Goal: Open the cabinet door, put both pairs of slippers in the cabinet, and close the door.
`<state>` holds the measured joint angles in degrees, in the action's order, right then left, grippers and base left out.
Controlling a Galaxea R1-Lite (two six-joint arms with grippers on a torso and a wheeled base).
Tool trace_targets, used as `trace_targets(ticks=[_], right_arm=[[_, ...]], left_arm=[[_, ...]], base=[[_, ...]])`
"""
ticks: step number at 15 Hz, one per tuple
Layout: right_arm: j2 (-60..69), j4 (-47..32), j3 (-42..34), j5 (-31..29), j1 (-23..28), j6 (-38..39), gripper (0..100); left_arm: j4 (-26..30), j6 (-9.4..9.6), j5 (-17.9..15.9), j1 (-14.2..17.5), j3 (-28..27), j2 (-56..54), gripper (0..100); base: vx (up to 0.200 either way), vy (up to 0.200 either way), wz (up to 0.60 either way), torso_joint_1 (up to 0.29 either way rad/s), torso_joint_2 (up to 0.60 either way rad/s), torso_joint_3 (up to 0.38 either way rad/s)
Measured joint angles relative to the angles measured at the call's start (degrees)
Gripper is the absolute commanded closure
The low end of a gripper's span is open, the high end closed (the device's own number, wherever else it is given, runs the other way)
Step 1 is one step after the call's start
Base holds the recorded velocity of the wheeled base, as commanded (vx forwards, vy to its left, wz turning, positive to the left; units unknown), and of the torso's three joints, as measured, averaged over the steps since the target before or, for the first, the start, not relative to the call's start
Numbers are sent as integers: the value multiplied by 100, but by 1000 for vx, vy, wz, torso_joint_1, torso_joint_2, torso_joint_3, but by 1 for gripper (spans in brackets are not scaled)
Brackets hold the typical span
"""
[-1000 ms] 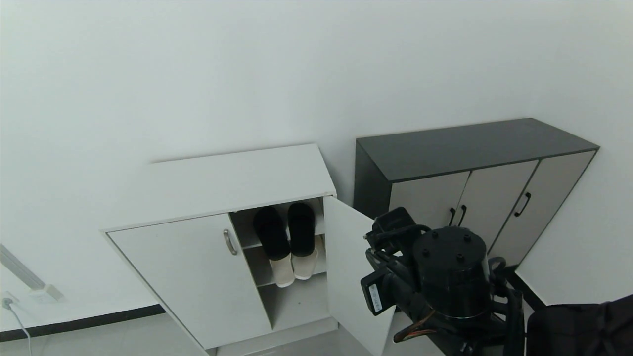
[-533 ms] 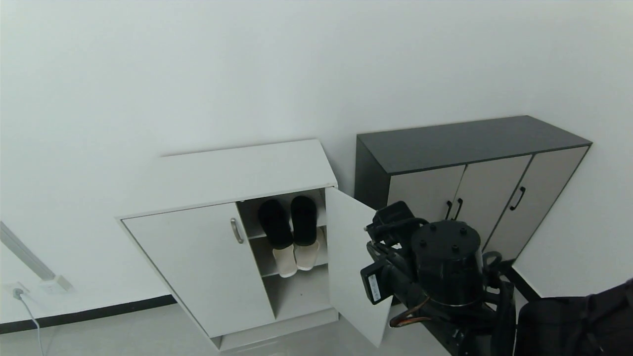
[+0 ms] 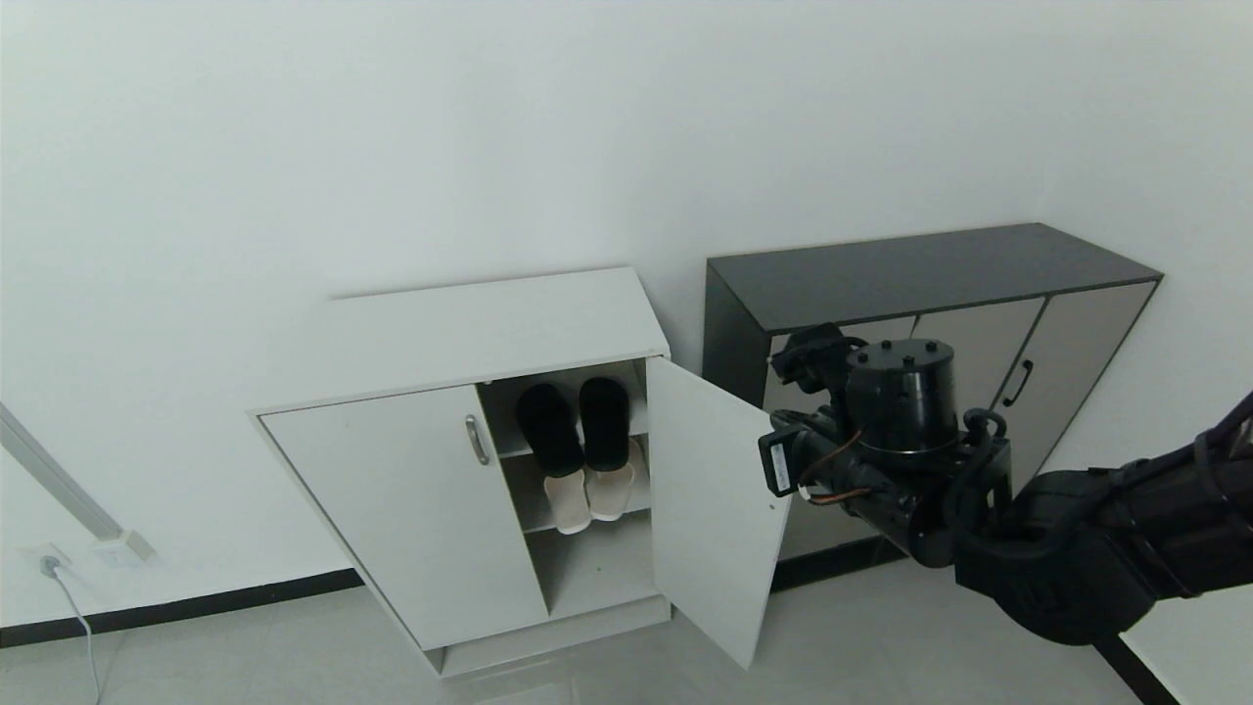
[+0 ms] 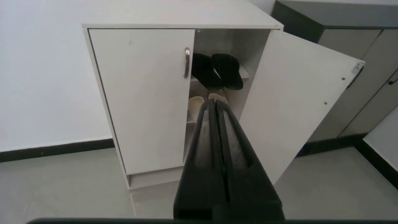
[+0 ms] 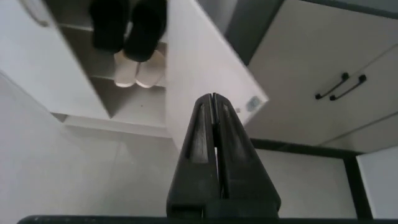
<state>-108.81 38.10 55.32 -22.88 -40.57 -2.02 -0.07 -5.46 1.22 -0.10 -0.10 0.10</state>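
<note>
Since a second ago the head camera has shifted, and the right arm (image 3: 901,431) has moved a short way at about the same height, still beside the open door's outer edge, in front of the dark-topped grey-doored sideboard (image 3: 930,274). The right pincer (image 5: 214,98) has its two black fingers pressed together with nothing between them, and points forward and slightly down at the open door near its outer edge. The left pincer (image 4: 214,104) is likewise pressed together and bare, aimed at the low white two-door cabinet (image 3: 470,333) that stands against the wall. That cabinet's left door (image 3: 401,509), with a small metal handle (image 3: 477,439), is closed, while its right door (image 3: 715,499) stands swung wide. Inside, the pair of black slippers (image 3: 578,426) lies side by side on the upper shelf, and the pair of white slippers (image 3: 592,494) lies on the shelf just below, ends jutting past the edge.
</note>
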Motion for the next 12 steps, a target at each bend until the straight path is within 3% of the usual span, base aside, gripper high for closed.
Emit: trace_targets(ticks=[5, 12], right_arm=[[-358, -998, 1193, 813, 502, 478, 100], [-1630, -996, 2365, 947, 1204, 625, 100]], left_arm=[[0, 0, 0, 0, 0, 0, 100], [0, 2, -2, 0, 0, 0, 100]], base=[[0, 0, 0, 0, 0, 0], [0, 0, 0, 0, 0, 0]])
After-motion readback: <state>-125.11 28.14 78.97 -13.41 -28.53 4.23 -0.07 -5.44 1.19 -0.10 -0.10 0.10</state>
